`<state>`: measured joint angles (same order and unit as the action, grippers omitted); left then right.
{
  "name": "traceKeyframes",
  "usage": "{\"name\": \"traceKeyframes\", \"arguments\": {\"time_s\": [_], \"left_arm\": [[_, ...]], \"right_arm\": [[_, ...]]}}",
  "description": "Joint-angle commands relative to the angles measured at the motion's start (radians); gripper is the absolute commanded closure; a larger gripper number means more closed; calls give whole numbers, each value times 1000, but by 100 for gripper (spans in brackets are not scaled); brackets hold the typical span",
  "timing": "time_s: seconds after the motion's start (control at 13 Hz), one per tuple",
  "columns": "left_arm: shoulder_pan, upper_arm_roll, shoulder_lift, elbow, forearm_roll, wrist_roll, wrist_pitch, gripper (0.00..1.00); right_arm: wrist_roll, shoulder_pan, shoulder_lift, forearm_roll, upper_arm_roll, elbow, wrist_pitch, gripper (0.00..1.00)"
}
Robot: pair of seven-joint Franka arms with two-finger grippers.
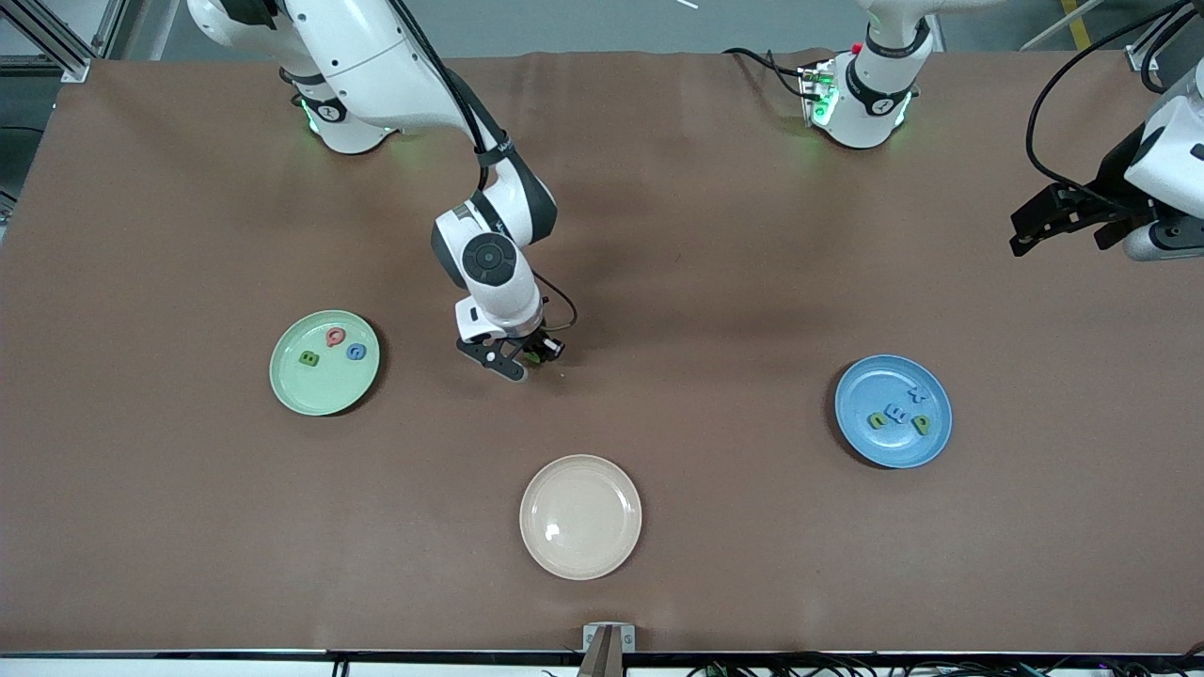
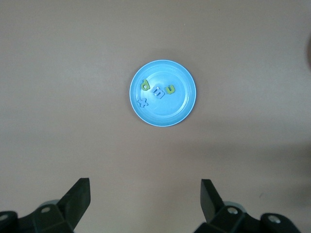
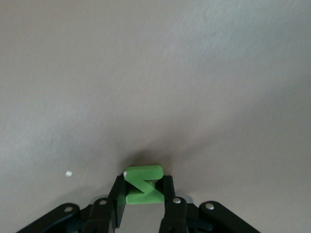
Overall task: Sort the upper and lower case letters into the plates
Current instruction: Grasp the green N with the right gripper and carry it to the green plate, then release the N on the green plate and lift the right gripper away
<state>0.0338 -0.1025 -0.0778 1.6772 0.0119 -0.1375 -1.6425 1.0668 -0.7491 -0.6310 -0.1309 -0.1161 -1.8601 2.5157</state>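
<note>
Letters are being sorted onto two plates on a brown desk (image 1: 715,527). A pale green plate (image 1: 324,385) at centre left of the front picture holds three letters that look like capitals. A blue plate (image 1: 894,442) at centre right holds four small ones, seemingly lower case.

Between the plates, the right gripper (image 1: 523,361) is low at the desk, its jaws pinching a bright green letter (image 3: 144,183), presumably to lift it toward a plate. Whether it is an N or a Z is hard to tell, and in the front picture the gripper hides it almost entirely.

The left gripper (image 1: 1035,230) waits at the right edge, jaws spread, above the blue plate.

A cream plate (image 1: 580,516) at lower centre holds nothing.
</note>
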Motion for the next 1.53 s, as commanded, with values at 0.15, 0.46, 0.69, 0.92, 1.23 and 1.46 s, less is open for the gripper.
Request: {"name": "traceKeyframes", "arguments": {"time_s": [0.15,0.46,0.69,0.92,1.23,1.46], "left_arm": [[0,3,-17,-2,-1,24,18,0],[3,3,-16,-2,5,36,24,0],[3,3,-16,-7,5,36,24,0],[-5,3,-16,-7,3,36,24,0],[-5,-32,-11,-7,-4,32,21,0],[-9,-40,-5,-7,-1,30,-2,0]], "right_arm": [[-264,124,150,13,-42,-4,-245,100],[-607,316,243,13,-43,-95,-281,100],[-854,468,247,14,-43,-140,-244,100],[-974,546,237,14,-42,-188,-154,100],[-1033,573,211,11,-40,-247,-63,99],[-1033,567,208,7,-36,-260,-64,99]]}}
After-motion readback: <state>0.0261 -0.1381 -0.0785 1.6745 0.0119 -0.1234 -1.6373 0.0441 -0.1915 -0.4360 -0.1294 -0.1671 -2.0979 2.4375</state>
